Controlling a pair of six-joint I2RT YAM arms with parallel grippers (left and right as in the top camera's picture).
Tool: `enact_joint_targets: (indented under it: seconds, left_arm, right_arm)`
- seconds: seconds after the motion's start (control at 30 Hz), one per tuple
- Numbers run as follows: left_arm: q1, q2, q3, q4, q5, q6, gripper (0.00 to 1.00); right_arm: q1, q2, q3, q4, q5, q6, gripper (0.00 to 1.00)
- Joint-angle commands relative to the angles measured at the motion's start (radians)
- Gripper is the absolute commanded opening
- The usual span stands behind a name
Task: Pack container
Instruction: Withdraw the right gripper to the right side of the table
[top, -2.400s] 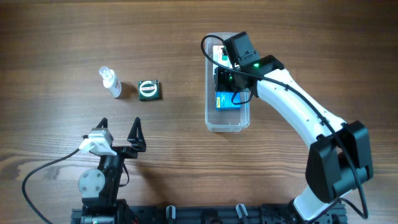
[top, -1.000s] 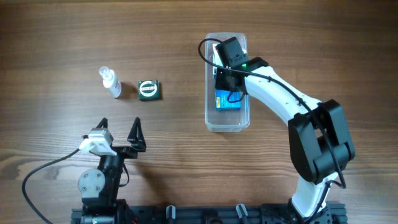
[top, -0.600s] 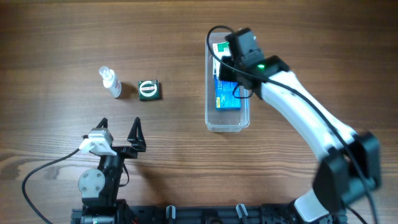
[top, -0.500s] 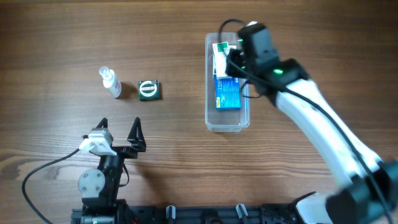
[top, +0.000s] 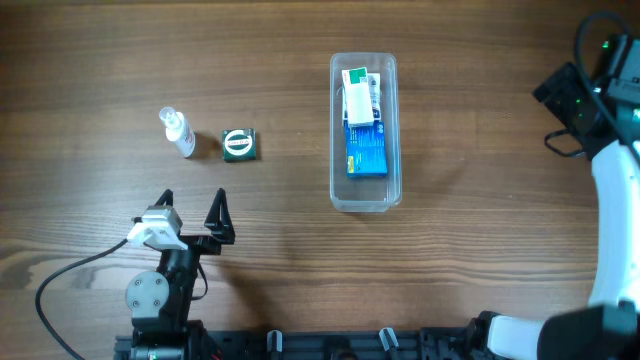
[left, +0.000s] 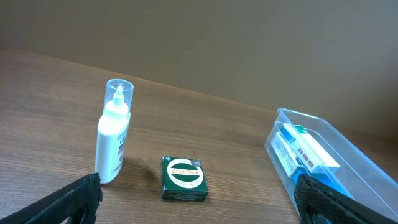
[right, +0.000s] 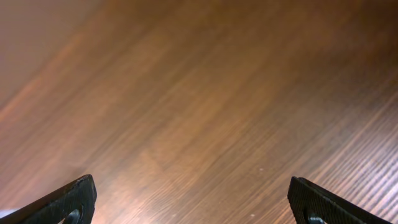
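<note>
Wooden table (top: 470, 260) bears a light, slick-looking container (top: 365, 204), likely best pinched at its rim; left claw (top: 192, 200) and right claw (right: 193, 199) gape empty.

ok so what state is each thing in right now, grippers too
container: upright, no lid, two boxes inside
blue box: lying flat in the container
white and green box: lying in the container's far end
spray bottle: upright on the table, cap on
green box: flat on the table, closed
left gripper: open, empty
right gripper: open, empty
</note>
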Motion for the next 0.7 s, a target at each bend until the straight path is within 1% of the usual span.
enact_joint_targets:
  seconds: [0.0,0.2,0.5,0.57,0.63,0.67]
  left_arm:
    - [0.008,-0.010,-0.005,-0.006,-0.010,-0.010,1.00]
    - [0.008,-0.010,-0.005,-0.006,-0.010,-0.010,1.00]
    - [0.008,-0.010,-0.005,-0.002,-0.010,-0.010,1.00]
    - [0.008,-0.010,-0.005,0.032,0.002,-0.022,1.00]
    - [0.008,-0.010,-0.005,0.116,0.053,-0.020,1.00]
    - [0.008,-0.010,-0.003,0.166,0.090,0.001,1.00]
  right_arm:
    - [-0.058,0.101,0.000,0.013,-0.138,0.004,1.00]
    - [-0.070,0.225,0.000,0.030,-0.148,0.003,1.00]
    - [-0.070,0.249,0.000,0.030,-0.148,0.003,1.00]
    - [-0.070,0.249,0.000,0.030,-0.148,0.003,1.00]
    - [-0.070,0.249,0.000,0.030,-0.148,0.003,1.00]
    - [-0.070,0.249,0.000,0.030,-0.148,0.003,1.00]
